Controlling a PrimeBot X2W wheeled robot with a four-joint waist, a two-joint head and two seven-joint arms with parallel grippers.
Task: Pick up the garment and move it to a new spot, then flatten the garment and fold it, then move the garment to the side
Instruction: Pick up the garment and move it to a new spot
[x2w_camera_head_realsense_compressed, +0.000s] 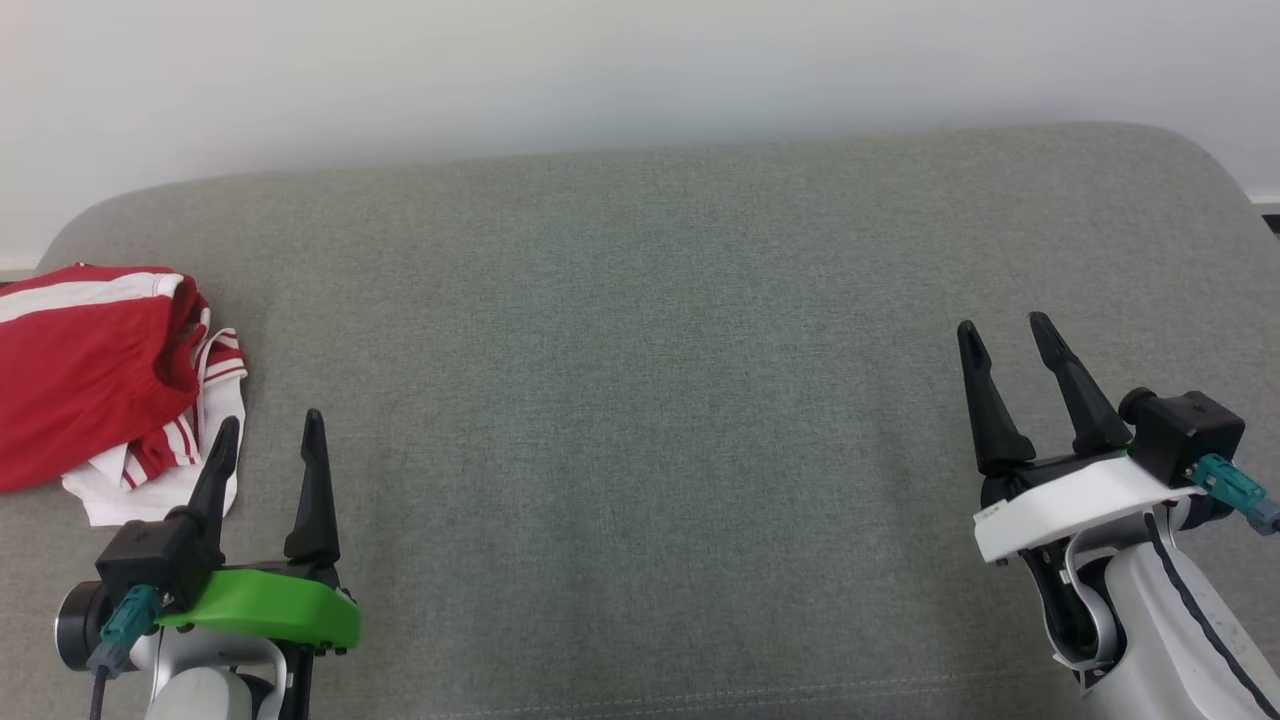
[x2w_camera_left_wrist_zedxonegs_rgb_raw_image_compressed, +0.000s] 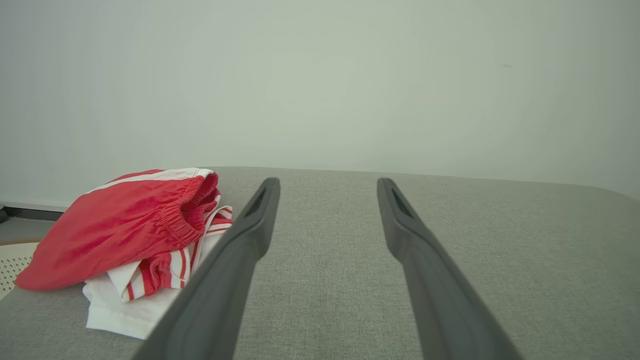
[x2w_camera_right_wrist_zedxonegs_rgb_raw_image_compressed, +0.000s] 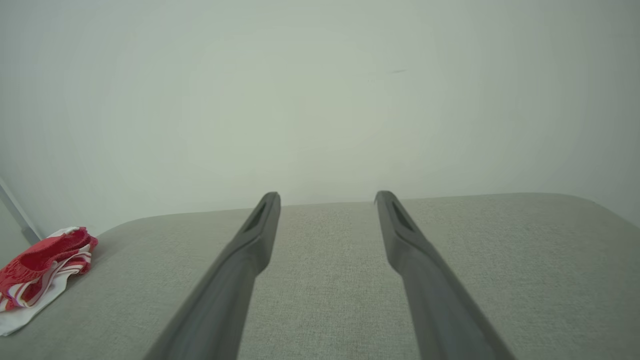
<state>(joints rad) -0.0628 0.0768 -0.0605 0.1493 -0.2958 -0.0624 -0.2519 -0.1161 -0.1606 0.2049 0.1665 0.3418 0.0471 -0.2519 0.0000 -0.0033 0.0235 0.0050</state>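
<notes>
Garment (x2w_camera_head_realsense_compressed: 90, 370) bunched at left edge of cushion (x2w_camera_head_realsense_compressed: 640, 400), nr far-left corner: red w/ white stripes, gathered elastic band, white cloth under. Cushion is grey woven fabric, rounded corners. White wall (x2w_camera_head_realsense_compressed: 600, 60) behind. Left gripper (x2w_camera_head_realsense_compressed: 272, 417) just beside garment, right gripper (x2w_camera_head_realsense_compressed: 1002, 321) nr right edge; both released, empty.

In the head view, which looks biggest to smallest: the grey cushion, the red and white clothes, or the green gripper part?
1. grey cushion
2. red and white clothes
3. green gripper part, nearer the camera, so maybe truly smaller still
</notes>
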